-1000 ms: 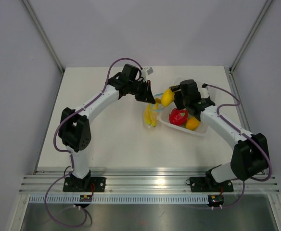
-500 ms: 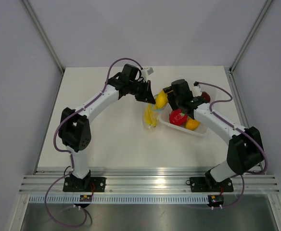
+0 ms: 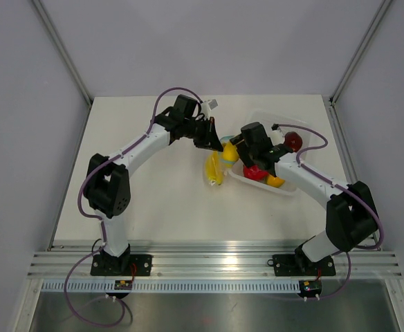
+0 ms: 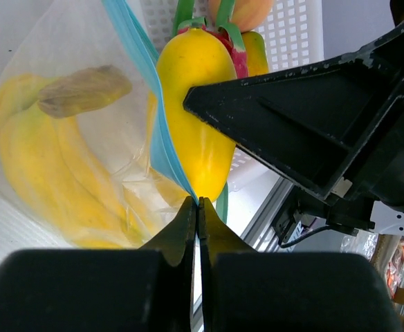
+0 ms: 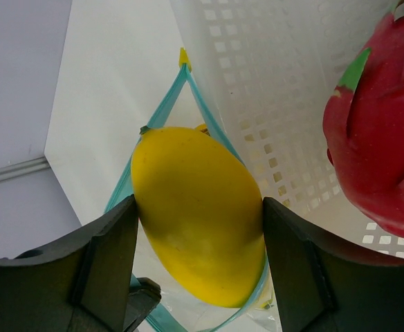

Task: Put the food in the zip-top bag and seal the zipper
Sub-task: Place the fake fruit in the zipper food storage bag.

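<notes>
The clear zip-top bag [image 3: 212,178] lies left of the tray with the yellow banana bunch [image 4: 43,159] inside. My left gripper [image 3: 214,140] is shut on the light-blue zipper strip [image 4: 162,149], its jaws [image 4: 198,202] pinching it and holding the mouth up. My right gripper [image 3: 232,149] is shut on the yellow lemon [image 5: 198,214], which sits in the open mouth ringed by the zipper [image 5: 200,104]. The lemon also shows in the left wrist view [image 4: 195,104]. The orange-pink peach [image 4: 238,10] lies in the tray.
A white perforated tray [image 3: 290,189] stands right of the bag. It holds a red dragon fruit [image 5: 382,138], the peach [image 3: 276,182] and a dark red round fruit [image 3: 293,140]. My two grippers are very close together over the bag mouth.
My right gripper has moved left and down with the lemon, from over the tray's edge into the bag's mouth. The left gripper has kept hold of the zipper strip.
</notes>
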Controlling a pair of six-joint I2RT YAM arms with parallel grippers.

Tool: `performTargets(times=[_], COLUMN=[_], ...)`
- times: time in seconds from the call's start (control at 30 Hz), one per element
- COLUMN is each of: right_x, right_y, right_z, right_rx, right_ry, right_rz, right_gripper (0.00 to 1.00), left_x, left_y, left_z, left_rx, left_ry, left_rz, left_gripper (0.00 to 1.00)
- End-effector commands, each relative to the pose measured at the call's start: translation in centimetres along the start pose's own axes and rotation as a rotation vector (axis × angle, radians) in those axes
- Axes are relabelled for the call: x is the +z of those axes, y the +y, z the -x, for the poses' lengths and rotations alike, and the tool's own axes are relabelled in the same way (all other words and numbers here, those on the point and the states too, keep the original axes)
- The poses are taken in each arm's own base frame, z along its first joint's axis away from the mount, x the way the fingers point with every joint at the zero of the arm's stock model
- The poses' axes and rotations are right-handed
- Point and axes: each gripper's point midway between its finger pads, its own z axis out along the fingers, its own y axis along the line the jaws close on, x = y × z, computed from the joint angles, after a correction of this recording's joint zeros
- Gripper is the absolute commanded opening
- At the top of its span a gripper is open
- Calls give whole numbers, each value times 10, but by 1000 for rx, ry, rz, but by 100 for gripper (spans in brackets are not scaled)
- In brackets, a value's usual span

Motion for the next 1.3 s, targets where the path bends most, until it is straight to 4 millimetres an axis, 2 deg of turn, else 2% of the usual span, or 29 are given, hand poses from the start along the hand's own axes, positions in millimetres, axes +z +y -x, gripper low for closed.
performTargets(times=[0.0, 0.13, 0.3, 0.5, 0.67, 0.77, 0.9, 1.27], right_x=[-5, -7, -12, -21, -25, -26, -27, -30], right_y=[2, 4, 15, 18, 21, 22, 27, 29], right_z=[-11, -17, -21, -24, -26, -30, -35, -35], right_rx=[-76, -122, -194, -194, -185, -183, -217, -248], right_ry=[33, 51, 69, 90, 108, 127, 157, 168], right_rz=[16, 32, 86, 125, 144, 160, 177, 172], right_gripper=[26, 28, 34, 37, 36, 38, 56, 66], left_x=[-3, -3, -2, -1, -3, -3, -6, -12], left_y=[-12, -12, -14, -19, -36, -42, -48, -51], left_z=[15, 16, 16, 23, 36, 36, 36, 28], left_rx=[25, 15, 14, 38, 100, 118, 142, 155], left_ry=[-54, -57, -53, -54, -52, -38, -39, -28], left_rz=[-63, -65, -75, -104, -160, -187, -203, -216], left_gripper=[0, 0, 0, 0, 0, 0, 0, 0])
